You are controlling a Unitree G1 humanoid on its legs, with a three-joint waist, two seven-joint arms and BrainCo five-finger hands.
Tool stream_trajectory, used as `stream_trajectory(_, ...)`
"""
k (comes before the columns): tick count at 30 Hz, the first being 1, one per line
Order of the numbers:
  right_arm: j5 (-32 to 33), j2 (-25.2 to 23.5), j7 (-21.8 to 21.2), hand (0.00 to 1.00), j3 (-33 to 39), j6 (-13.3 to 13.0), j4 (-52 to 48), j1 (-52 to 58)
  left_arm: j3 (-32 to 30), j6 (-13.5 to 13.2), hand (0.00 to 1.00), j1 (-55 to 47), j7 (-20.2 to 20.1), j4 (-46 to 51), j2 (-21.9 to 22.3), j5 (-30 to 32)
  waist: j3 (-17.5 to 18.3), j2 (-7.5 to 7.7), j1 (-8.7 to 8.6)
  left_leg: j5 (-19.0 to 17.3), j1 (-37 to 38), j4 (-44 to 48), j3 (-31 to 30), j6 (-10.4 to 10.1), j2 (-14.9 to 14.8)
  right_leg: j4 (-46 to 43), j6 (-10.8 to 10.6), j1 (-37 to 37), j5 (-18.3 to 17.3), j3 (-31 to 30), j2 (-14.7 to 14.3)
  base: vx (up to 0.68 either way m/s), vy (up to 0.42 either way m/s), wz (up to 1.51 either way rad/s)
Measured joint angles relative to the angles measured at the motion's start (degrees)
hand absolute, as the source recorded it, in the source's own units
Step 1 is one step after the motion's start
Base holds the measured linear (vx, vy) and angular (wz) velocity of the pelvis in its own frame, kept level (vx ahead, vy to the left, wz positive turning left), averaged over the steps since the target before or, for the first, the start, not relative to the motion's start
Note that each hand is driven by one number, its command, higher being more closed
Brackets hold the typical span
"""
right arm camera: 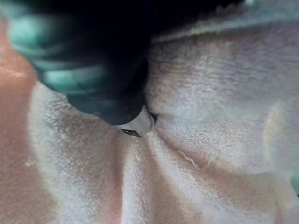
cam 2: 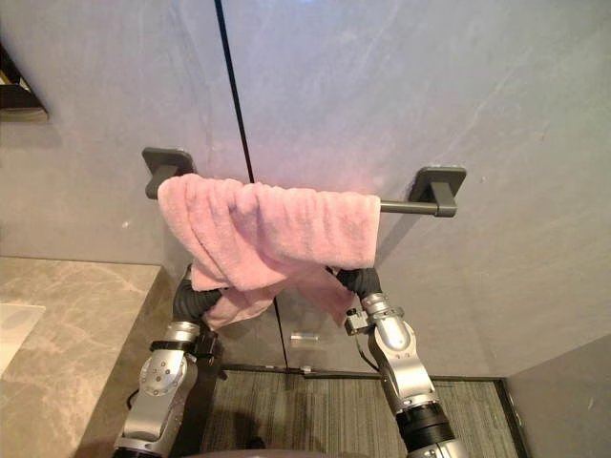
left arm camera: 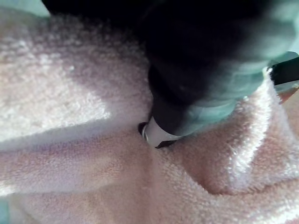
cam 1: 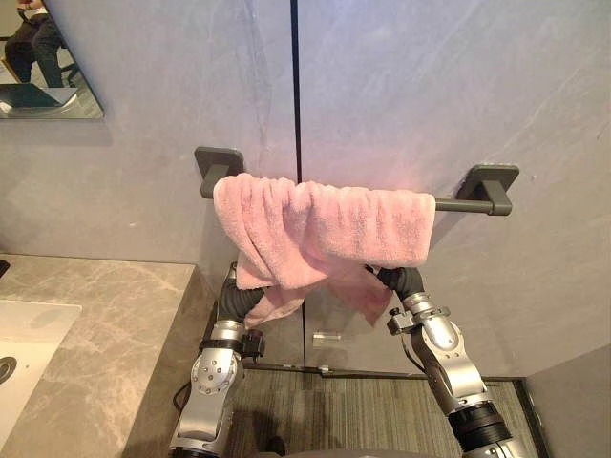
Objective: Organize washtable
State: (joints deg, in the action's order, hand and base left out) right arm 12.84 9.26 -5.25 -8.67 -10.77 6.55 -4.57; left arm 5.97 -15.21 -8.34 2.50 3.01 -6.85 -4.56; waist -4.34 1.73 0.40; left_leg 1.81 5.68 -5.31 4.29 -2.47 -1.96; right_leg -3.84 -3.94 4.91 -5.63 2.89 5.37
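The fingers of the left hand [cam 1: 237, 300] are in the folds of the pink towel [cam 1: 325, 224], closed on the cloth. In the left wrist view only the dark ribbed cover and a small silver part press into the soft pile. At the far left, a mirror [cam 1: 48, 81] hangs high on the wall and reflects a seated person. Below it a beige marble countertop [cam 1: 105, 324] holds a white sink [cam 1: 29, 334]. To the right of the counter, a dark grey towel bar [cam 1: 466, 202] is fixed on the grey wall [cam 1: 430, 86] by 2 brackets. The towel is draped over this bar, bunched and uneven. It covers the bar from the left bracket [cam 1: 220, 162] to near the right bracket [cam 1: 492, 181], and a short piece of bar stays bare there. Its 2 lower ends hang down and spread apart under the bar. The left hand reaches up into the left hanging end. The right hand [cam 1: 403, 280] reaches up into the right hanging end, and its fingers are closed on the cloth in the same way. Below, a grey striped floor [cam 1: 363, 410] meets the wall.
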Motion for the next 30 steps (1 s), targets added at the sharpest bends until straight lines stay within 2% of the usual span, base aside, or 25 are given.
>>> stream_trajectory(8, -0.01, -0.38, 0.00, 1.00, 1.08, 0.09, 3.68, 0.22, 0.01, 0.33, 1.00, 0.72, -1.16, -3.87, 1.78, -0.99, -0.33, -0.53, -1.27, -0.06, 0.00, 0.00, 0.06, 0.02, -0.02, 0.06, -0.16, -0.02, -0.11, -0.15, -0.02, 0.00, 0.000, 0.00)
stream_trajectory(23, -0.26, -2.07, 0.00, 1.00, 2.15, 0.40, 5.67, 0.66, 0.00, 0.72, 1.00, 0.86, -1.30, -7.09, 2.23, -1.20, -0.33, -0.53, -1.32, -0.23, 0.00, -0.01, 0.08, 0.00, -0.05, -0.07, -0.61, -0.11, -0.44, -0.31, -0.04, 0.00, 0.000, 0.00)
stream_trajectory(30, -4.09, -3.20, 0.02, 1.00, 2.81, 0.43, 5.68, 1.88, -0.36, 0.93, 1.00, 0.63, -1.27, -9.11, 3.29, -1.39, -0.33, -0.52, -1.25, -0.51, 0.04, 0.00, 0.33, -0.03, -0.01, -0.02, -0.77, -0.15, -0.56, -0.73, -0.02, 0.00, 0.000, 0.00)
